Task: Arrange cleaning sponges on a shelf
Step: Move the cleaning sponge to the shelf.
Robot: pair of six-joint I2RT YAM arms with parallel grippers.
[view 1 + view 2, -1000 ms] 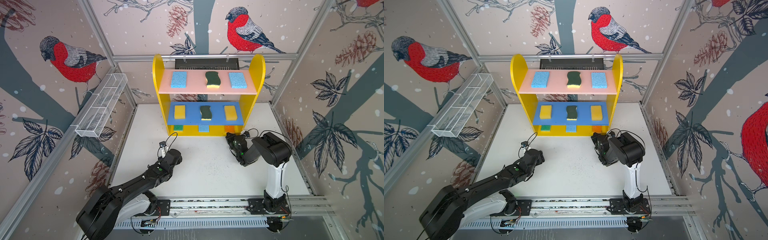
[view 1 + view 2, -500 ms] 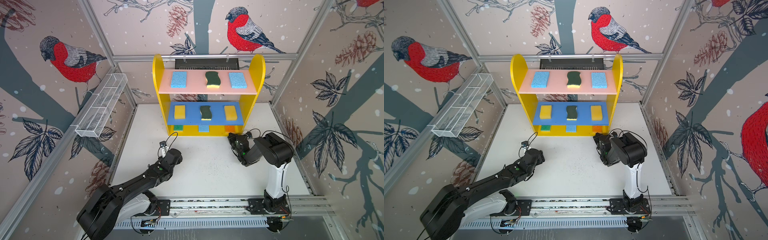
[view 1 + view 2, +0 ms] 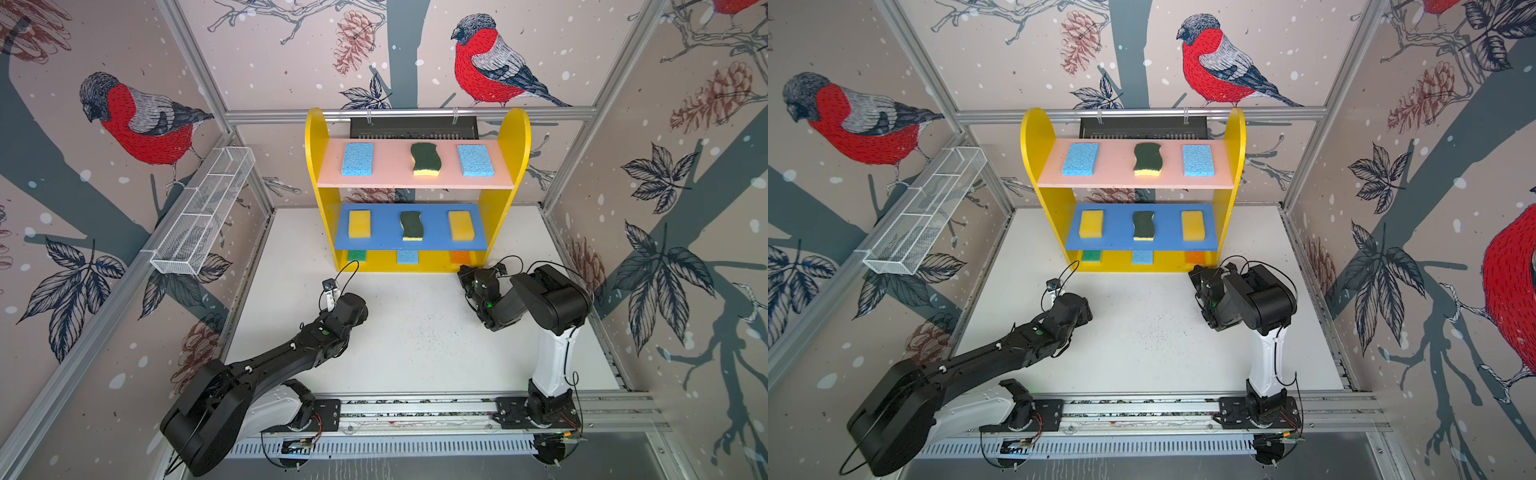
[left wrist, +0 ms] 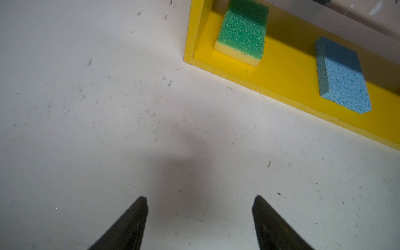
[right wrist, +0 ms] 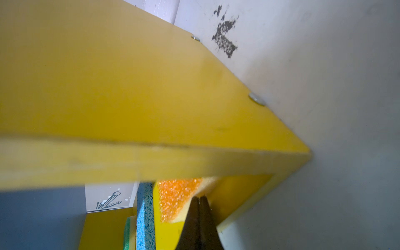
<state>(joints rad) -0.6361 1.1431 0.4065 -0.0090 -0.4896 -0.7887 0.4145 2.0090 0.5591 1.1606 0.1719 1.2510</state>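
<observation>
The shelf (image 3: pixel 513 137) stands at the back of the white surface (image 3: pixel 415 345), upper middle of both top views, and all nine sponges are on it. On the pink top board (image 3: pixel 390 176) a light blue sponge (image 3: pixel 357 159) lies toward the frame's left, a dark green wavy sponge (image 3: pixel 424 158) in the middle and a second blue sponge (image 3: pixel 475 160) toward the right. The blue middle board (image 3: pixel 384 241) carries a yellow sponge (image 3: pixel 359 224), another wavy green sponge (image 3: pixel 411 224) and a second yellow sponge (image 3: pixel 461 225), spaced apart. On the yellow bottom level sit a green sponge (image 4: pixel 243 32), a third blue sponge (image 4: pixel 344 78) and an orange sponge (image 5: pixel 173 194), mostly tucked under the middle board. The left claw (image 4: pixel 200 201) hangs over bare surface in front of the shelf's lower left corner, its jaws partly spread with nothing between them. The right claw (image 5: pixel 198 200) is pinched fully closed and empty, its tip at the mouth of the bottom level, just by the orange sponge; whether it touches the foam I can't tell. A white wire basket (image 3: pixel 203 212) hangs on the wall at the frame's left.
</observation>
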